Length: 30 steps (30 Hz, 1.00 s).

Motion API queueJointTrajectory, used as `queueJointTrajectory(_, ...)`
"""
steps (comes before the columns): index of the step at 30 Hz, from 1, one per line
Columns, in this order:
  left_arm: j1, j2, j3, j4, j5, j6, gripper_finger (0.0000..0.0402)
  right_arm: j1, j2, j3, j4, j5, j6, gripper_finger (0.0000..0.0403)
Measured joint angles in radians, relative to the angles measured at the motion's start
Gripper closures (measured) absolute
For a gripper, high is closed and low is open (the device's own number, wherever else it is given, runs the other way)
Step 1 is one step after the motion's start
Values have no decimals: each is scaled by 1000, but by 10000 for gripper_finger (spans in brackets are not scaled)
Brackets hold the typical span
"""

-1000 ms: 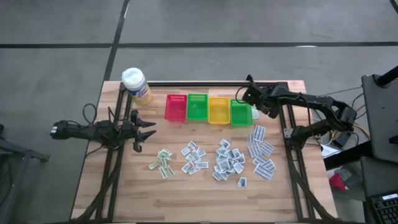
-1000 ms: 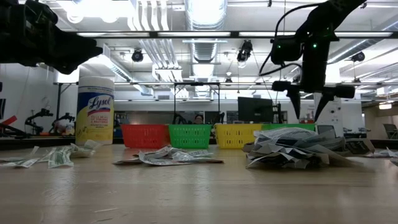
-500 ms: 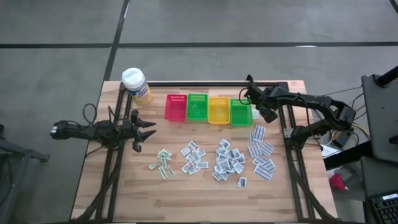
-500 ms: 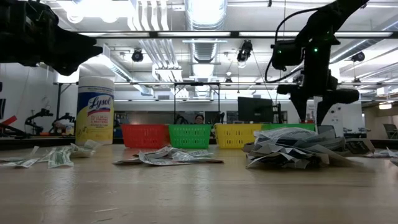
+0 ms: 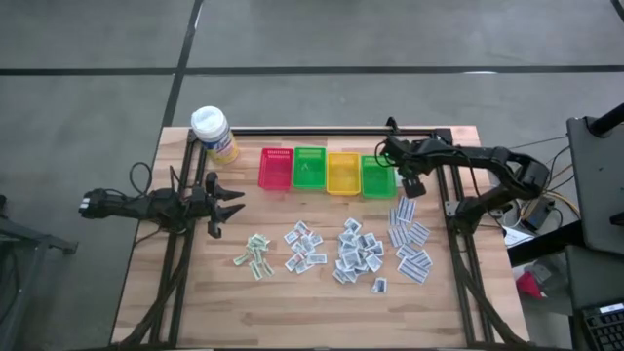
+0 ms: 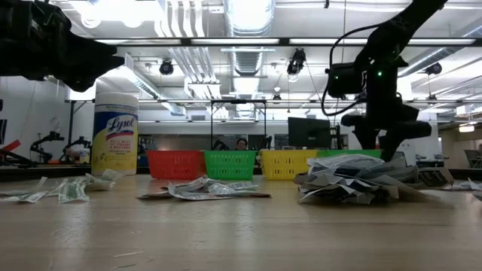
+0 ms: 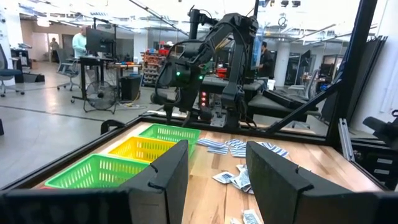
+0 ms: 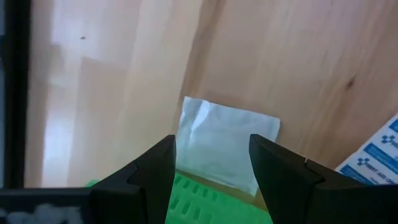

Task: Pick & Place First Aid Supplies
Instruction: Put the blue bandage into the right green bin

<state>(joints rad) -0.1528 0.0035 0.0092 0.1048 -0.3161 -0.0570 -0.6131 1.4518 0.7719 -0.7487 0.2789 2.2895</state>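
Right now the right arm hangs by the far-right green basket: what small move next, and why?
Probably lower the open right gripper onto the white packet framed between its fingers beside the green basket, then close. Nothing is held yet.

white packet (image 8: 225, 144): lower edge visible beside green basket (image 8: 205, 200) | blue-print packet (image 8: 376, 152): cut off at edge | packet print: unreadable from above

Past the open left gripper (image 7: 216, 180): green basket (image 7: 93, 172), yellow basket (image 7: 142, 148), scattered packets (image 7: 239, 149), right arm (image 7: 211, 56).

Bright overhead lighting; near surfaces look blurred.
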Motion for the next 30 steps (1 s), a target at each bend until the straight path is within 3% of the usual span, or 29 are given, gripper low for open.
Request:
queueJointTrajectory(15,0,0,0,0,0,5,243,-42,161,7,0,-49,25,202)
queueJointTrajectory(24,0,0,0,-1,0,5,243,-49,81,-8,-311,-39,29,202)
queueJointTrajectory(30,0,0,0,-1,0,7,243,-39,14,-23,-288,-56,-39,202)
